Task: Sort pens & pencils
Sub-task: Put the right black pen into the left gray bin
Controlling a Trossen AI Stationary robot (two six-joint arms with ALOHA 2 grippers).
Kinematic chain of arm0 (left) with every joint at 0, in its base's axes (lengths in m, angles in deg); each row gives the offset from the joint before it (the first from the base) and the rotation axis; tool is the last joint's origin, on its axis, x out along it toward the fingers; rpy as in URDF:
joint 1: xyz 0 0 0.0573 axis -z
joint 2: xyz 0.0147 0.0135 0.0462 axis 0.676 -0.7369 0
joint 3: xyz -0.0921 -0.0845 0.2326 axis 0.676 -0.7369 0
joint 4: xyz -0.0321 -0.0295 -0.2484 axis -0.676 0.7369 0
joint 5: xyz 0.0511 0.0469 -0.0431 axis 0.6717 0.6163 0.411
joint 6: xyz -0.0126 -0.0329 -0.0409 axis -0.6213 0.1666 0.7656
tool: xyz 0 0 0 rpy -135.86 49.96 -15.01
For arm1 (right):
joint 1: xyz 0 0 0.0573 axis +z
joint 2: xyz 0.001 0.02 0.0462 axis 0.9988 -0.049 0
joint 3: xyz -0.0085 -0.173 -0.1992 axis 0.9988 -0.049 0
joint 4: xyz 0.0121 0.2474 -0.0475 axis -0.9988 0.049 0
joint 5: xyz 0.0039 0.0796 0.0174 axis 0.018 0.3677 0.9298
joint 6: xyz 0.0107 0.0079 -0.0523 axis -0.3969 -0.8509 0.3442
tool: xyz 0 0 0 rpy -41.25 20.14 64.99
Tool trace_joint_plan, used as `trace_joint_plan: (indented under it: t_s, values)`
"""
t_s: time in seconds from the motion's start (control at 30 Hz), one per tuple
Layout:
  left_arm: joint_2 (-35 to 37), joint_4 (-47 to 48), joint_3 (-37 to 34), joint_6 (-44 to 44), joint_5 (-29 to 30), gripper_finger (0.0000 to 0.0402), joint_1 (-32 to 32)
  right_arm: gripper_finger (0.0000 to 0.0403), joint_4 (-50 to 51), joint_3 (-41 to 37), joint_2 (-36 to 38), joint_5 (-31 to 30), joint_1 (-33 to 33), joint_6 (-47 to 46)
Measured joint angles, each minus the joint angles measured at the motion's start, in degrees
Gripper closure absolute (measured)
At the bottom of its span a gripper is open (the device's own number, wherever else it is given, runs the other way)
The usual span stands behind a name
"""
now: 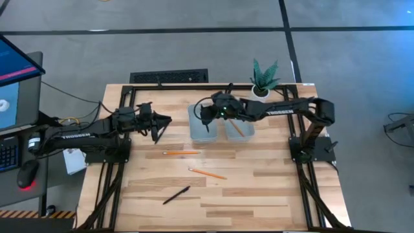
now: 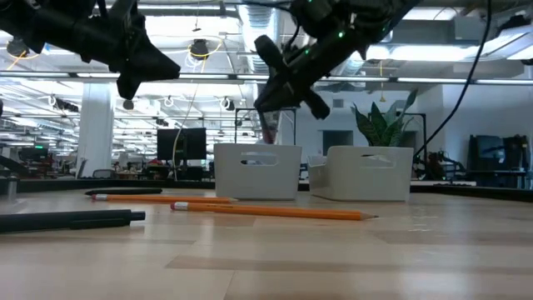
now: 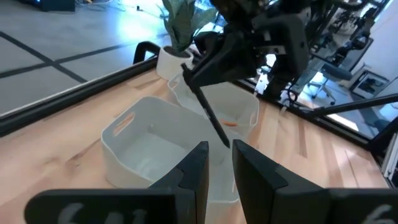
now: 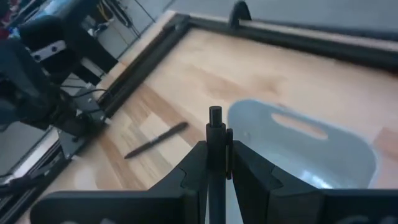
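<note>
Beyond the wooden table (image 1: 259, 194) we see an open workshop, and above the left white tray (image 1: 204, 129) hangs the right gripper (image 1: 206, 115), its fingers clamped on a black pen (image 4: 214, 146) that points down toward this tray. Just beside it on its arm's side, the right tray (image 1: 242, 131) holds one orange pencil (image 1: 237, 128); two more pencils (image 1: 181, 153) (image 1: 207, 173) lie on the table well in front of it, a second pen (image 1: 175, 195) farther still. Away to its far side we find the left gripper (image 1: 157, 126), fingers (image 3: 196, 171) slightly parted and holding nothing, with a third pen (image 1: 158, 133) on the wood just under it.
</note>
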Motion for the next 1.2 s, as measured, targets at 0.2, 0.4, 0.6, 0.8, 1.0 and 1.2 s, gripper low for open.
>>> trace_joint_plan:
  t_s: [0.2,0.4,0.6,0.8,1.0,1.2]
  values:
    - [0.0,1.4,0.0,0.0,0.0,0.0340,0.0,0.0321,0.1,0.0,-3.3,4.1,-0.6,-1.7]
    - [0.0,1.3,0.0,-0.4,0.0,0.0340,0.0,0.0321,2.0,0.0,-4.6,4.2,-0.6,-2.2]
    - [0.0,1.3,0.0,-0.5,0.0,0.0340,0.0,0.0321,6.5,0.0,-4.5,4.1,-1.1,-2.2]
    - [0.0,1.3,0.0,-0.5,0.0,0.0340,0.0,0.0321,9.1,0.0,-4.5,4.0,-1.1,-3.1]
    - [0.0,1.3,0.0,-0.5,0.0,0.0340,0.0,0.0321,9.4,0.0,-4.5,4.0,-1.6,-3.7]
    - [0.0,1.3,0.0,-0.5,0.0,0.0340,0.0,0.0321,9.3,0.0,-4.5,4.2,-1.5,-3.8]
